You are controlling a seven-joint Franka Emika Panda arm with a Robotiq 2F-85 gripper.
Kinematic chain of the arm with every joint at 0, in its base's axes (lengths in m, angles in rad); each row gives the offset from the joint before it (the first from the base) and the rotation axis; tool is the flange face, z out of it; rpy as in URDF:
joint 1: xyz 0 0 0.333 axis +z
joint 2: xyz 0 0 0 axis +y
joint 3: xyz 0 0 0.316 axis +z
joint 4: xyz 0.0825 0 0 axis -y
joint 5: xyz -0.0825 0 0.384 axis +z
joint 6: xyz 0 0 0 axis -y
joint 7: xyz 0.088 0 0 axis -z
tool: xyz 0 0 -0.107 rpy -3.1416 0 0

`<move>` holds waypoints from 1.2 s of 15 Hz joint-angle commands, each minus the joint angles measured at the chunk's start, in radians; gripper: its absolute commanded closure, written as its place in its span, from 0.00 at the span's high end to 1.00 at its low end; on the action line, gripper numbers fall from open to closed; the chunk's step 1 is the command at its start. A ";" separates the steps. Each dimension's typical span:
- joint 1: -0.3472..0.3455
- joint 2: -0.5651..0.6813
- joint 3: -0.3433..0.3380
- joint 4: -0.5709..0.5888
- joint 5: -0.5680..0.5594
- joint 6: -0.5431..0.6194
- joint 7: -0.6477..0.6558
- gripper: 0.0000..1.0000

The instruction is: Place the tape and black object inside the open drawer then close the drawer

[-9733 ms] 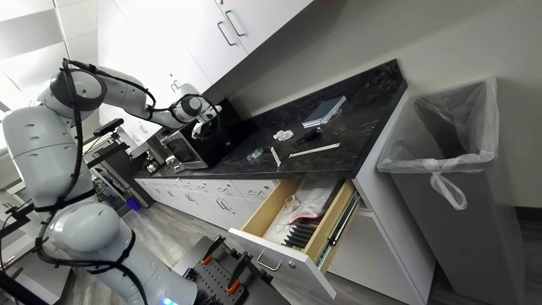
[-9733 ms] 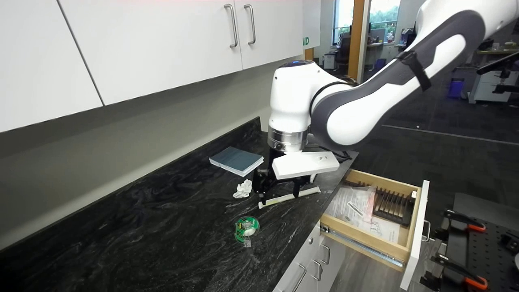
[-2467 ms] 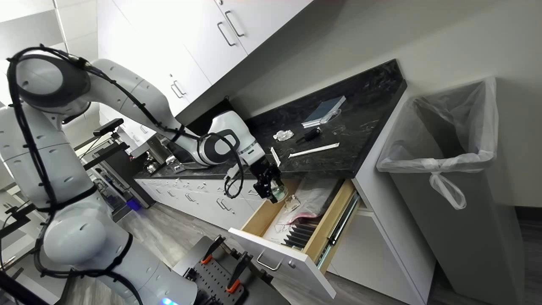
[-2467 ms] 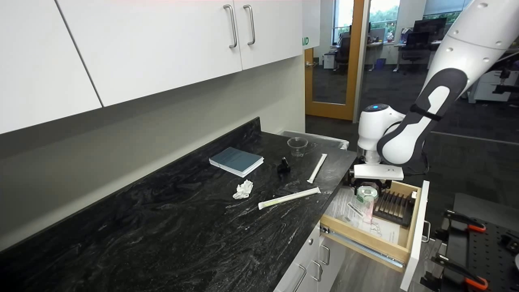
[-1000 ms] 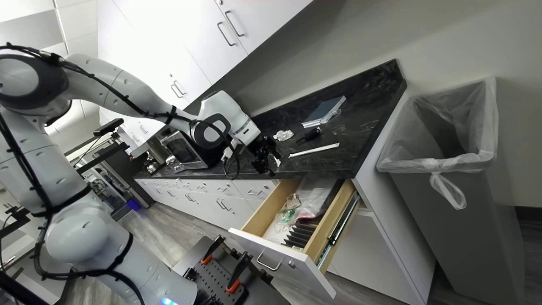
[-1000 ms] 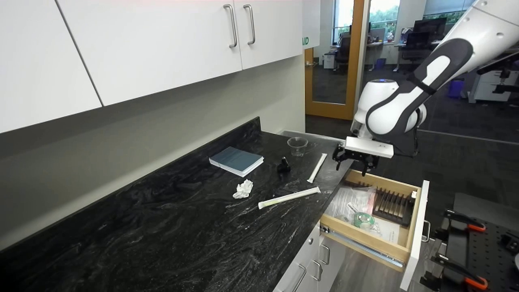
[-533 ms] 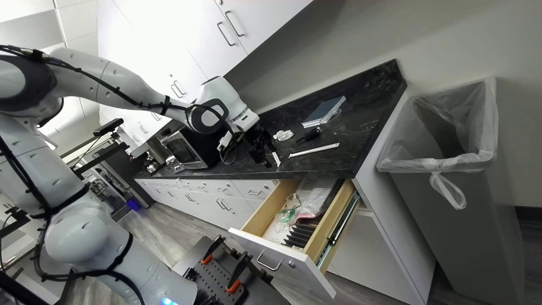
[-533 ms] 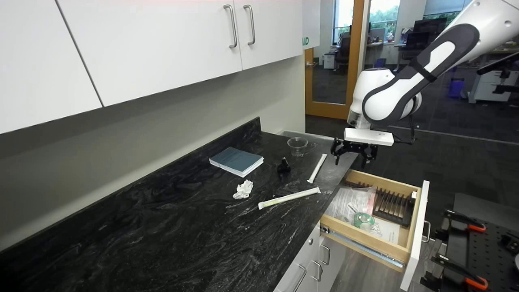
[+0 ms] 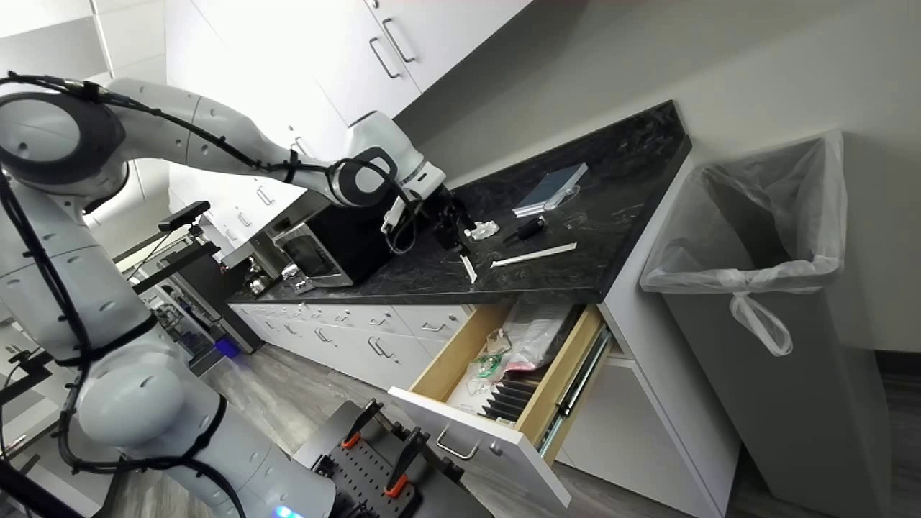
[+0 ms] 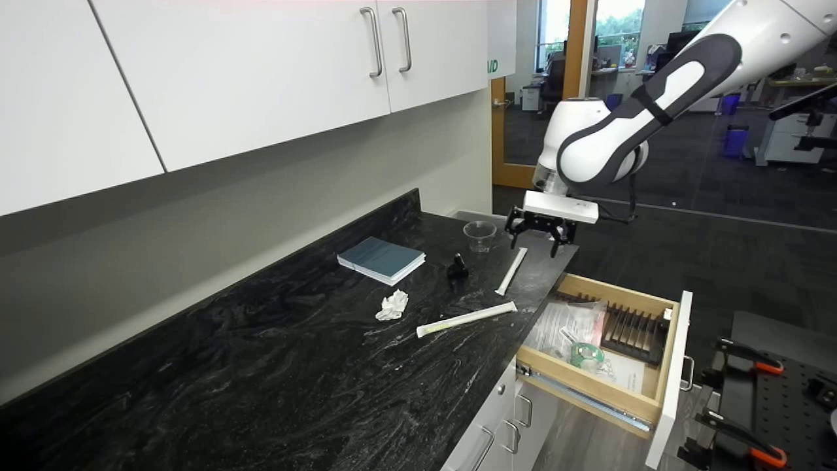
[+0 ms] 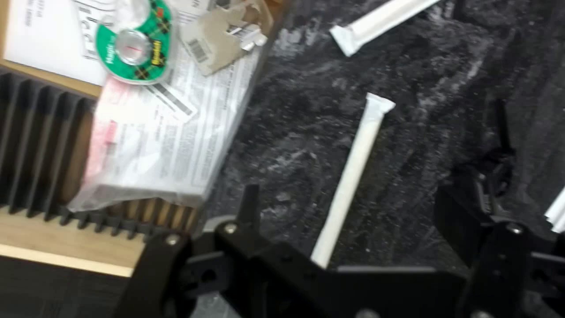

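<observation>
White-fronted and wooden-sided, the drawer (image 9: pixel 504 467) stood nearest, pulled out from under the tabletop (image 10: pixel 261 366), which suited the task, since the black object (image 10: pixel 458 267) was not yet inside. Green-cased tape (image 11: pixel 132 47) lay flat in that drawer, overlapping a clear bag (image 11: pixel 154 150); it probably sat low enough to slide under the tabletop when you closed up. Above the tabletop, near its edge over the drawer, hung your hand (image 10: pixel 534 248), its fingers (image 11: pixel 250 203) spread wide with nothing between them, likely set for the next pick. Below lay 2 paper-wrapped sticks (image 10: pixel 467 319), 1 showing between those fingers in the wrist view, so crossing them called for some height. Farther in rested the black object, its outline hard to read on the dark marbling and partly hidden by a finger. A clear cup (image 10: pixel 480 235) stood near it toward the tabletop's end, and your wide fingers risked bumping that; room looked easier on the sticks' side. Crumpled tissue (image 10: pixel 392 305) and a blue book (image 10: pixel 381 260) lay apart from it. Farthest, the backsplash (image 10: pixel 395 216) and upper cabinets (image 10: pixel 261 78) bounded your reach and lift.
</observation>
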 commanded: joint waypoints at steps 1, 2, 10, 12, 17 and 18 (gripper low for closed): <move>0.042 0.154 -0.018 0.228 -0.099 -0.012 0.134 1.00; 0.060 0.195 -0.032 0.283 -0.141 -0.004 0.177 1.00; 0.054 0.470 -0.027 0.652 -0.141 -0.066 0.128 1.00; 0.042 0.509 -0.024 0.723 -0.133 -0.109 0.093 1.00; 0.000 0.605 0.002 0.905 -0.078 -0.332 -0.021 1.00; -0.001 0.625 0.001 0.932 -0.071 -0.352 -0.031 1.00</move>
